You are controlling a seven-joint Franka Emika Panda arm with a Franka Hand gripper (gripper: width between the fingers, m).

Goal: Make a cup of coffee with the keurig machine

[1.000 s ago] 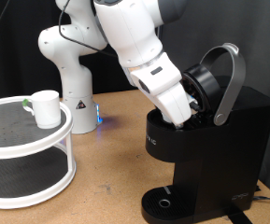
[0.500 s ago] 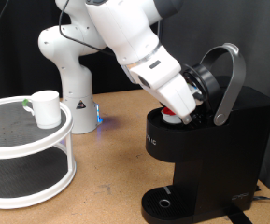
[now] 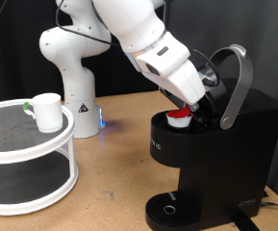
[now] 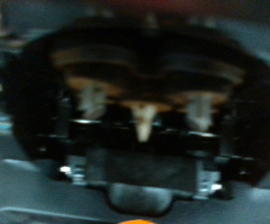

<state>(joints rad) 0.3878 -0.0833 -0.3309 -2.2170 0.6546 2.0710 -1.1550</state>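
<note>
The black keurig machine (image 3: 230, 144) stands at the exterior view's right with its silver-grey lid handle (image 3: 238, 82) raised open. A small pod with a red top (image 3: 180, 116) sits in the open pod holder. My gripper (image 3: 200, 103) hangs just above and beside the pod, under the raised lid, with nothing seen between its fingers. The wrist view shows only the blurred dark inside of the keurig machine (image 4: 135, 112). The white cup (image 3: 47, 111) stands on the top tier of a round rack (image 3: 33, 146) at the exterior view's left, far from the gripper.
The white robot arm base (image 3: 73, 67) stands behind the rack with a blue light at its foot. The machine's round drip tray (image 3: 169, 207) is bare. The wooden table (image 3: 114, 164) lies between rack and machine.
The arm has lifted up and back from the pod holder. The red-topped pod, partly hidden before, now shows sitting in the holder. The cup has not moved.
</note>
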